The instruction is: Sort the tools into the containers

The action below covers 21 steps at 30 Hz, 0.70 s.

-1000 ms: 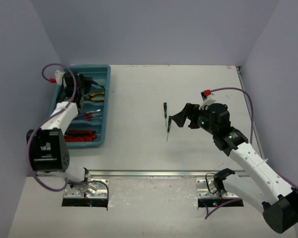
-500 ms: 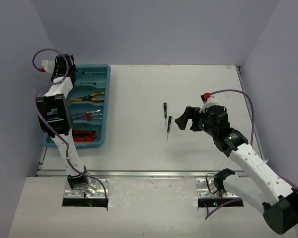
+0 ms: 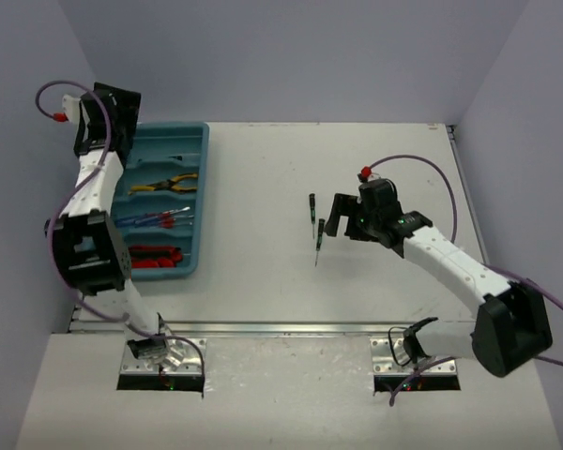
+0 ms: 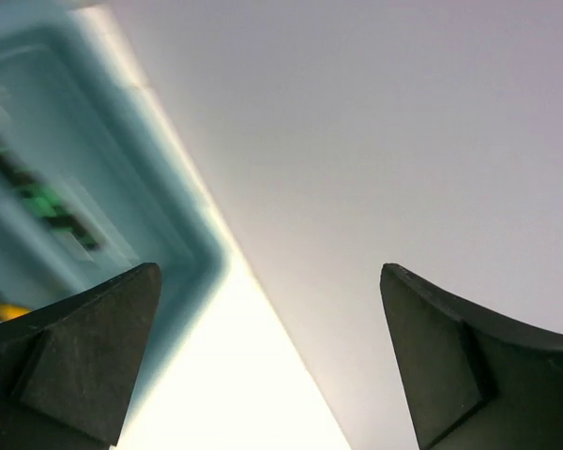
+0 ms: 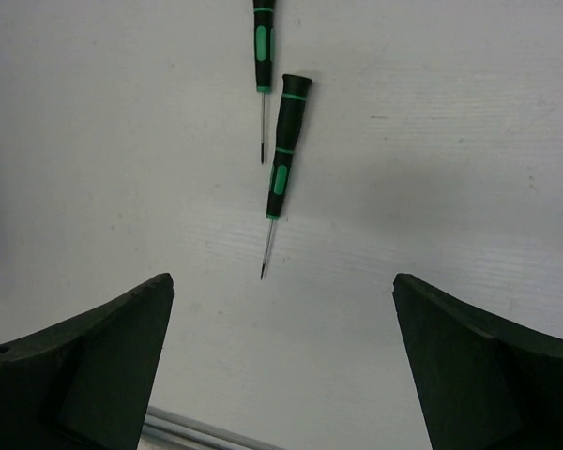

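1. Right end effector (image 5: 281, 279) gapes wide and empty. The nearer green-and-black screwdriver (image 5: 283, 150) sits at its 12 o'clock, its twin (image 5: 263, 47) just beyond, both flat on the worktop (image 5: 450, 141).
2. Light, stiff and skinny, so likely to roll. I'd pinch the grippy handle mid-length, not the needle shaft.
3. Left end effector (image 4: 269, 272) is spread empty over the teal tray's (image 3: 203, 173) 11 o'clock corner.

White table (image 3: 263, 178), pale lavender back wall (image 3: 291, 56) rising from its far edge, matching side walls (image 3: 14, 187) along left and right edges, metal rail (image 3: 291, 329) along near edge, even light
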{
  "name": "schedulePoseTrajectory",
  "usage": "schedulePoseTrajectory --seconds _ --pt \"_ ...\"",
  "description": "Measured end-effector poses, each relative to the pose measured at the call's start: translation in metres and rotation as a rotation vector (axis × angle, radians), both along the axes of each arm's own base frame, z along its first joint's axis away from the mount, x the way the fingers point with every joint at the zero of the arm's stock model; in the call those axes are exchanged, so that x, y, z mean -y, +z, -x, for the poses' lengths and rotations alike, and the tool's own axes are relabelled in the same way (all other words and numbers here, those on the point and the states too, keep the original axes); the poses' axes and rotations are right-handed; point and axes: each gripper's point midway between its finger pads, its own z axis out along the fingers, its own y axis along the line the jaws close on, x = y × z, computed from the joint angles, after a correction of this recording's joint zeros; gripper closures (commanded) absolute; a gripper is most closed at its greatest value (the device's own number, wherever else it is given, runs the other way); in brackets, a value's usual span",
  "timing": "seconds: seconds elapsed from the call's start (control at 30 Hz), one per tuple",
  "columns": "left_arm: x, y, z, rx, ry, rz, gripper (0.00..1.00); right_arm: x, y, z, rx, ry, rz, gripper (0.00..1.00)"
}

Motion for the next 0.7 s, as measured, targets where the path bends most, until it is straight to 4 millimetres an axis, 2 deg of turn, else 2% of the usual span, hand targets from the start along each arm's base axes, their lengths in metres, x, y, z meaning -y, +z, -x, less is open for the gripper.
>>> schedulePoseTrajectory --seconds 0.07,0.13,0.2,0.23,0.27,0.3,0.4,0.47,0.5,0.57,0.6,0.67,0.7 --pt "0.028 0.058 0.044 0.132 -0.082 -0.013 0.0 -0.005 -0.007 -0.016 -0.06 -0.03 0.025 0.05" --pt "0.062 0.114 0.098 0.294 -0.172 -0.046 0.0 -0.012 -0.014 -0.038 -0.092 -0.053 0.045 0.15" --pt "0.094 0.139 0.154 0.419 -0.253 -0.09 0.0 -0.019 -0.023 -0.059 -0.13 -0.079 0.071 0.24" --pt "0.112 0.145 0.179 0.458 -0.308 -0.114 0.0 -0.021 -0.029 -0.066 -0.148 -0.087 0.084 0.27" --pt "0.129 0.15 0.201 0.496 -0.363 -0.14 0.0 -0.023 -0.037 -0.073 -0.165 -0.095 0.097 0.3" --pt "0.143 0.152 0.211 0.519 -0.419 -0.169 0.0 -0.023 -0.044 -0.077 -0.186 -0.103 0.113 0.32" --pt "0.163 0.123 0.209 0.463 -0.528 -0.197 0.0 -0.023 -0.066 -0.08 -0.242 -0.116 0.149 0.37" --pt "0.167 0.08 0.206 0.353 -0.571 -0.2 0.0 -0.021 -0.081 -0.076 -0.283 -0.124 0.172 0.37" --pt "0.167 0.051 0.205 0.274 -0.588 -0.189 0.0 -0.02 -0.087 -0.074 -0.297 -0.126 0.181 0.38" --pt "0.169 -0.004 0.21 0.116 -0.62 -0.157 0.0 -0.019 -0.096 -0.069 -0.316 -0.128 0.194 0.41" --pt "0.17 -0.023 0.216 0.058 -0.633 -0.146 0.0 -0.019 -0.099 -0.066 -0.323 -0.127 0.198 0.44" --pt "0.172 -0.039 0.223 0.004 -0.661 -0.144 0.0 -0.021 -0.102 -0.062 -0.332 -0.124 0.202 0.47" --pt "0.173 -0.038 0.224 0.005 -0.672 -0.153 0.0 -0.021 -0.103 -0.062 -0.333 -0.123 0.202 0.49"
